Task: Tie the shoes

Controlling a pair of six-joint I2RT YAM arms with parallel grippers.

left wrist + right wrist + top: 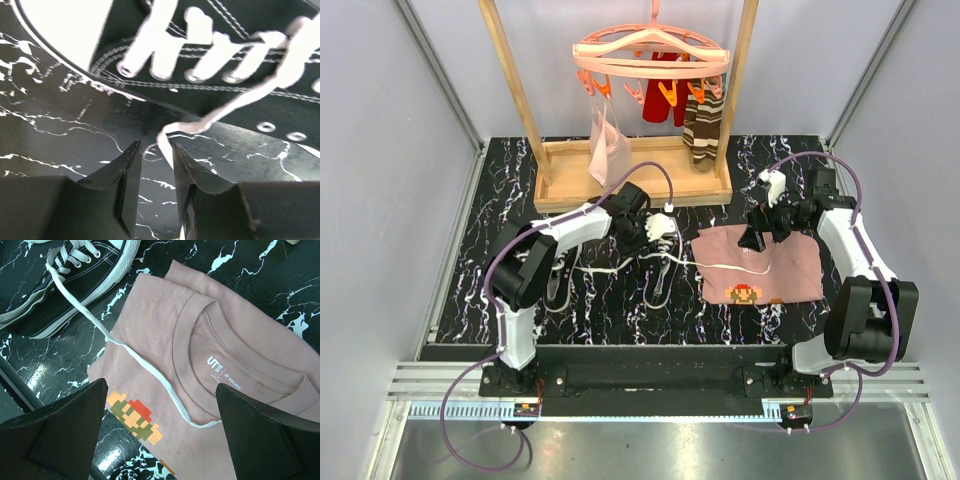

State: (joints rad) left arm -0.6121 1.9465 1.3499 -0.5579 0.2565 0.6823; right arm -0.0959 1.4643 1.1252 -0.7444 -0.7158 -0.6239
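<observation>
Black marbled table (620, 322), laces still loose.
One shoe (660, 272) lies at centre, its mate (557, 278) at nine o'clock. The left gripper (155, 146), jaws barely parted, straddles a lace end without visibly pinching it. The right gripper (161, 385) gapes wide above the other lace (145, 366), which drapes toward three o'clock over a pink shirt (240, 330). Closing there could snag the fabric too, and a loose left hold would probably slip.

Surface (480, 290): black, white-veined. Folded pink T-shirt (760, 262) lies right of centre, its pixel figure (747, 294) toward the near edge and its collar label (214, 361) reading "UT". Wooden tray with two uprights (620, 190) stands at the far edge. A pink clip hanger (650, 55) above it carries striped socks (702, 130), a red garment (665, 100) and a pale pink cloth (608, 140).
</observation>
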